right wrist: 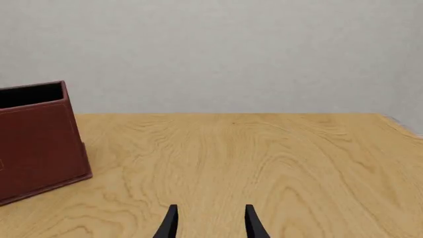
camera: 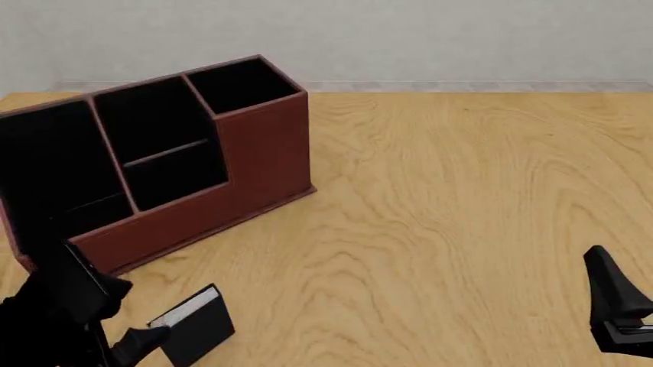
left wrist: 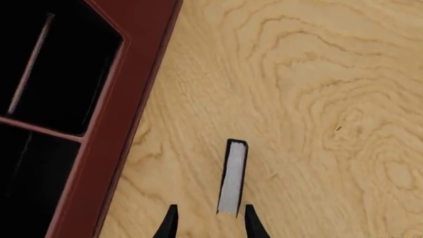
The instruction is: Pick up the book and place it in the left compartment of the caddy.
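Wooden table point(camera: 459, 214), pale wall point(camera: 408, 38) at far edge | caddy point(camera: 260, 153) far left | left gripper point(left wrist: 209, 220) open around book point(left wrist: 233, 177) | right gripper point(right wrist: 209, 220) open, empty

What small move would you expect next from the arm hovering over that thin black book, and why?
Probably the left end effector should ease down a little further and then close. Its jaws are open and straddle the near end of the small black hardcover book with white page edges, which stands on edge on the wooden table, beside the reddish-brown leather-look caddy. Nothing is gripped yet.
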Controlling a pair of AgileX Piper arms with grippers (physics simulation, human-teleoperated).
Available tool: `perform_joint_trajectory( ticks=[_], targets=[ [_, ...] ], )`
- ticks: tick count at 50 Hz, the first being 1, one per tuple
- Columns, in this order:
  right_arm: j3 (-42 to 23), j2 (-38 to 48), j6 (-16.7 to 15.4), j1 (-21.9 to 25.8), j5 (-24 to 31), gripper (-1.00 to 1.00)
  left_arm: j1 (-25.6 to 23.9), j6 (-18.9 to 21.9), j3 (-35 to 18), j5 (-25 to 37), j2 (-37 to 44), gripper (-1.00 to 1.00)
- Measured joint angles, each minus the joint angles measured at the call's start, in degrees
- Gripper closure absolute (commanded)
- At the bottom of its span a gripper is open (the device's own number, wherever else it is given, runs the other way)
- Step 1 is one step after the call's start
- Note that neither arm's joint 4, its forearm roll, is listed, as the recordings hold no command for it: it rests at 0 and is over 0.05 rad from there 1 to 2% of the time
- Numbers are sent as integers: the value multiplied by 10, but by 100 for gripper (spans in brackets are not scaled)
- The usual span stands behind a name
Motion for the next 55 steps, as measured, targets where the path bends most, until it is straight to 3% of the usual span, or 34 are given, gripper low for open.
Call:
perform_joint_trajectory(
  ticks=[40, 41, 55],
  targets=[
    [0, 0, 0, 0, 0, -100, -25, -19, 58, -154, 147, -100],
    [0, 0, 0, 0, 0, -100, -25, -20, 59, -156, 149, 100],
    [0, 0, 0, 0, 0, -100, -35, -3, 58, -153, 152, 100]
  ],
)
